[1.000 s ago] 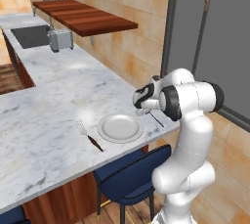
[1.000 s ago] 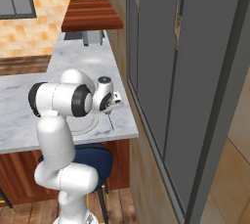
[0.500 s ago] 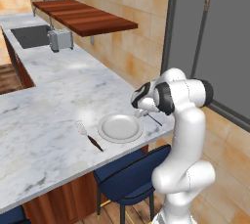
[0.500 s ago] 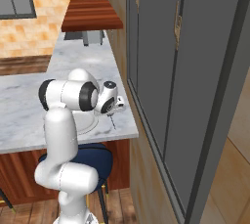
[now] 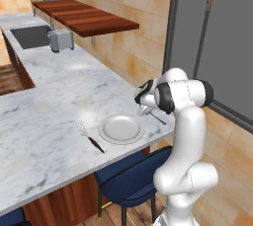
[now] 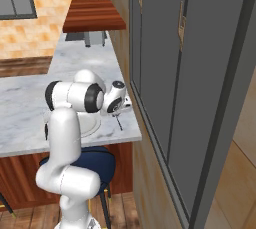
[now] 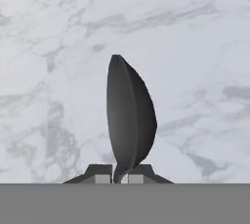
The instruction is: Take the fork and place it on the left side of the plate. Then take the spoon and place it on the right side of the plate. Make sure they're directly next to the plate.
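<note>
A round white plate (image 5: 121, 129) lies near the marble counter's front edge. The fork (image 5: 89, 136), with pale tines and a dark handle, rests right beside the plate's left rim. My gripper (image 5: 145, 109) hangs low just right of the plate, shut on the grey spoon (image 5: 158, 118), whose thin handle sticks out to the right just above the counter. In the hand view the spoon's oval bowl (image 7: 131, 120) shows broadly face-on above the marble, its neck pinched between the fingertips (image 7: 100, 178) of the gripper (image 7: 119, 178). From the right base view the spoon (image 6: 119, 122) points toward the counter's corner beside the plate (image 6: 92, 127).
The counter's right edge (image 5: 165, 126) runs close behind the spoon, with tall grey cabinets (image 6: 200, 73) past it. A blue stool (image 5: 126, 183) stands under the front edge. A toaster (image 5: 61, 40), a sink (image 5: 29, 36) and a wooden shelf (image 5: 84, 18) sit far back.
The arm has swung in and the gripper has sunk slightly with the spoon, staying just right of the plate. Plate and fork have not moved.
</note>
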